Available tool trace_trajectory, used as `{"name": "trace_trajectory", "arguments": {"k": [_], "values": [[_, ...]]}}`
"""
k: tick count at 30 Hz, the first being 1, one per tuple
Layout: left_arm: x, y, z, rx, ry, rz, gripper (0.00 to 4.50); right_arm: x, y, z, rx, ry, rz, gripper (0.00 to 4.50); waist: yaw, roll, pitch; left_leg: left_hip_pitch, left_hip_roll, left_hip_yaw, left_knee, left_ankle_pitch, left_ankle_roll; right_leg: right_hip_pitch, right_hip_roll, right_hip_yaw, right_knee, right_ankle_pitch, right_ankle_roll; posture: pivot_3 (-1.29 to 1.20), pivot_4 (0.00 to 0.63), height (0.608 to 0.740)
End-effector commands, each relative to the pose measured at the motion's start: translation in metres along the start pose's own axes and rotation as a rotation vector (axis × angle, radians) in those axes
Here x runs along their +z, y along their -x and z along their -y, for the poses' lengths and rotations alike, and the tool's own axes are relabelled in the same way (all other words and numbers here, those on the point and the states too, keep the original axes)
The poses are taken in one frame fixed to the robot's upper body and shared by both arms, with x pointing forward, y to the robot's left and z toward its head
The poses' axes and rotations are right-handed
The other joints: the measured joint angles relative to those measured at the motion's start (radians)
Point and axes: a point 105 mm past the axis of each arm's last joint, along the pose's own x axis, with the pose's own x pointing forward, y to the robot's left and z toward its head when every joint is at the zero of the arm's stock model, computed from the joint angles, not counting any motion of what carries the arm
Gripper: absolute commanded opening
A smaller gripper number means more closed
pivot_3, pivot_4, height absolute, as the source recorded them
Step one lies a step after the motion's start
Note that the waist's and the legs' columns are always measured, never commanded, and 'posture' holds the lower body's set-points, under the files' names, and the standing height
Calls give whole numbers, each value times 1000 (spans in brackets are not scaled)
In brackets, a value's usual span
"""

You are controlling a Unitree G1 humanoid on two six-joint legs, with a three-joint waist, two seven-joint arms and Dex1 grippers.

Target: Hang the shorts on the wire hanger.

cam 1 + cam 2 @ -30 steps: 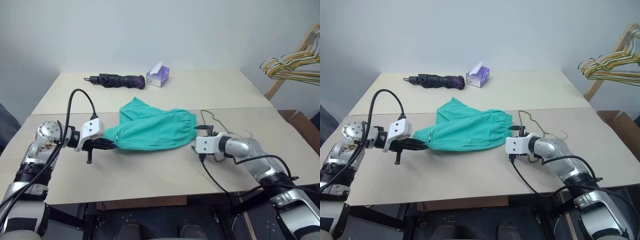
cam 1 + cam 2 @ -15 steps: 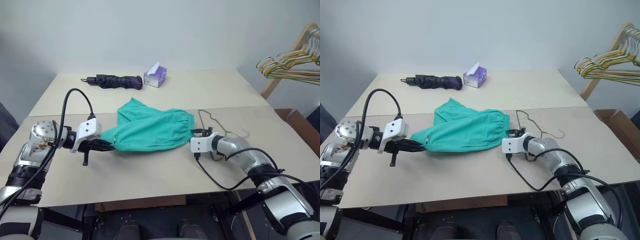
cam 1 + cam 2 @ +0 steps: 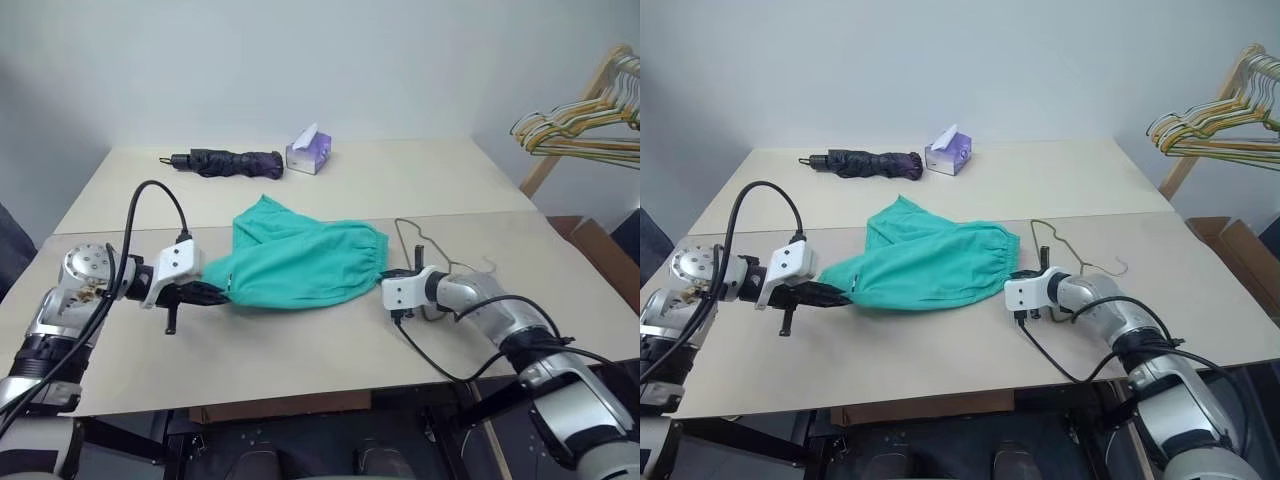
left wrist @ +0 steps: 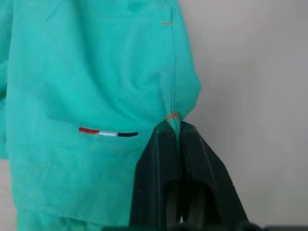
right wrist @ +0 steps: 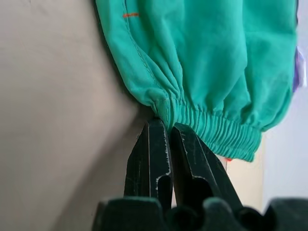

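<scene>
Light and limp, the teal shorts [image 3: 300, 262] sag between the left gripper [image 4: 174, 126] pinching a leg hem and the right gripper [image 5: 166, 124] nipping the stiffer gathered waistband, the surest hold.

- Head pair: high, looking forward and down over the table [image 3: 330, 350]. Far edge and wall at 12 o'clock, arms coming in from 7 and 5.
- The two eyes share nearly all of it: shorts [image 3: 300, 262], umbrella [image 3: 222, 161], tissue box [image 3: 308, 153], hanger rack [image 3: 578, 110] at 2 o'clock. Small sideways offset only.
- Left wrist cam: very close, sighting along left gripper [image 4: 174, 126] onto the cloth.
- Right wrist cam: equally close, along right gripper [image 5: 166, 127] at the waistband [image 5: 211, 127].
- Both wrist views and the head pair overlap on the shorts.
</scene>
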Motion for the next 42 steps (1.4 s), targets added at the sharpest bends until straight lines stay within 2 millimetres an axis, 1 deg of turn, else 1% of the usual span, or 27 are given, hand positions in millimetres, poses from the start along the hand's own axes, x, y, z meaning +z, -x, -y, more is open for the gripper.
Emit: {"name": "trace_trajectory", "arguments": {"k": [1, 6, 9, 12, 13, 14, 15, 16, 17, 18, 19, 20, 21, 22, 23, 24, 25, 26, 28, 30, 32, 33, 34, 36, 38, 40, 42], "values": [[7, 20, 10, -24, -43, -44, 0, 35, 30, 7, 74, -12, 129, 31, 1, 0, 0, 0, 0, 0, 0, 0, 0, 0, 0, 0, 0, 0, 0, 86, 0, 740], [5, 35, 29, -70, -64, -130, 0, 77, 72, -10, 295, -85, 268, 31, 2, 1, 1, 2, 1, 1, 0, 0, 0, 1, 0, 0, 0, 0, 0, 79, 0, 740], [11, 41, 35, -95, -75, -138, 0, 96, 88, -9, 385, -169, 351, 31, 2, 1, 1, 11, 2, 1, 0, 0, 0, 10, 0, -1, 0, -2, 1, 77, 0, 740], [21, 39, 33, -106, -92, -110, 0, 103, 88, 2, 396, -279, 402, 31, 4, 0, 1, 15, 2, 2, 0, 0, 0, 14, 0, -1, -1, -6, 5, 79, 0, 740], [25, 35, 25, -77, -108, -89, 0, 101, 83, 10, 380, -340, 397, 31, 5, 0, 1, 16, 2, 2, 0, 0, 0, 14, 0, -1, 0, -6, 5, 80, 0, 740], [31, 29, 10, -10, -128, -65, 0, 95, 76, 20, 357, -393, 377, 31, 6, 0, 1, 16, 2, 2, 0, 0, 0, 14, 0, -1, 0, -6, 5, 81, 0, 740], [44, 22, -25, 171, -147, -18, 0, 81, 62, 48, 254, -494, 322, 31, 12, 0, 1, 15, 2, 2, 0, 0, 0, 14, 0, -1, 0, -6, 5, 84, 0, 740], [56, 18, -50, 291, -157, 12, 0, 73, 53, 68, 187, -564, 285, 31, 19, 0, 1, 16, 1, 2, 0, 0, 0, 15, 0, -1, 0, -5, 5, 86, 0, 740], [74, 21, -83, 481, -168, 62, 0, 61, 45, 96, 58, -595, 232, 31, 27, 0, 1, 18, 1, 2, 0, 0, 1, 16, 0, -1, 0, -4, 5, 86, 0, 740], [86, 25, -104, 598, -170, 94, 0, 54, 41, 114, -23, -610, 198, 31, 32, 0, 1, 17, 1, 1, 0, 1, 1, 16, 1, -1, -1, 0, -1, 86, 0, 740], [114, 50, -139, 884, -184, 201, 0, 41, 42, 151, -227, -588, 132, 31, 36, -1, 0, 16, 0, 0, 0, 1, 1, 15, 1, -1, -1, 1, -1, 83, 0, 740], [145, 83, -162, 1137, -155, 360, 0, 27, 49, 189, -453, -520, 41, 31, 42, -2, 0, 12, 0, 0, 0, 1, 1, 11, 1, -1, -1, 1, -1, 80, 0, 740], [165, 109, -172, 1282, -115, 498, 0, 20, 59, 215, -618, -450, -23, 31, 46, -4, -1, 8, 0, 0, 1, 1, 1, 8, 0, -1, 0, 1, -1, 80, 0, 740], [176, 124, -177, 1362, -81, 585, 0, 16, 66, 231, -719, -400, -59, 31, 48, -5, -1, -1, 0, -1, 3, 1, 1, -2, -1, -1, 1, 2, -1, 76, 0, 740], [195, 144, -173, 1400, -96, 721, 0, 18, 85, 255, -897, -336, -79, 31, 47, -6, -1, -11, -1, -1, 3, 2, -1, -14, -1, -1, 6, 3, 0, 74, 0, 740], [213, 163, -164, 1402, -109, 878, 0, 24, 105, 272, -1024, -306, -48, 31, 46, -6, -2, -21, -1, 0, 4, 5, -7, -25, -2, 0, 10, 3, 0, 72, 0, 740], [226, 179, -156, 1405, -129, 996, 0, 30, 121, 282, -1124, -271, -23, 31, 47, -6, -2, -25, -2, 1, 3, 8, -15, -32, -3, 0, 13, 3, 0, 72, 0, 740], [232, 188, -150, 1403, -142, 1070, 0, 34, 130, 287, -1184, -247, -5, 31, 46, -6, -2, -26, -3, 2, 1, 7, -17, -37, -5, 0, 16, 3, 0, 72, 0, 740], [236, 195, -141, 1369, -184, 1102, 0, 44, 136, 283, -1203, -201, 55, 31, 38, -6, -2, -26, -5, 3, -3, 7, -17, -38, -7, -1, 15, 3, 0, 67, 0, 740], [233, 190, -132, 1255, -200, 1089, 0, 53, 131, 269, -1150, -148, 106, 31, 22, -6, -2, -26, -7, 4, -4, 6, -16, -37, -9, -2, 13, 3, 0, 67, 0, 740], [225, 177, -121, 1144, -273, 1013, 0, 57, 121, 253, -1081, -125, 135, 31, 6, -6, -2, -26, -9, 4, -3, 3, -12, -34, -11, -3, 8, 3, 1, 64, 0, 740], [215, 164, -114, 1047, -276, 942, 0, 56, 110, 240, -1001, -125, 140, 31, -3, -6, -2, -25, -10, 5, -2, 3, -11, -31, -13, -3, 6, 2, 2, 67, 0, 740], [201, 147, -104, 936, -306, 848, 0, 56, 97, 222, -907, -82, 134, 31, -9, -6, -2, -23, -11, 5, -1, 3, -10, -27, -14, -3, 5, 2, 3, 70, 0, 740], [163, 110, -80, 681, -306, 608, 0, 54, 71, 181, -680, -14, 110, 31, -25, -5, -2, -14, -11, 5, -1, 0, -3, -18, -14, -3, 4, 2, 6, 74, 0, 740], [108, 77, -43, 393, -263, 327, 0, 51, 47, 123, -382, 82, 96, 31, -37, -5, -1, -9, -11, 5, -1, 0, -2, -15, -14, -2, 4, 2, 6, 75, 0, 740], [66, 59, -13, 205, -205, 137, 0, 47, 35, 76, -175, 128, 95, 31, -44, -4, 0, -3, -10, 5, -1, 0, -2, -10, -12, -2, 5, 1, 5, 76, 0, 740], [26, 46, 8, 108, -135, -36, 0, 48, 24, 44, -72, 137, 107, 31, -44, -4, 0, 5, -7, 5, -1, 0, -2, -2, -9, -2, 5, 1, 3, 80, 0, 740]]}}
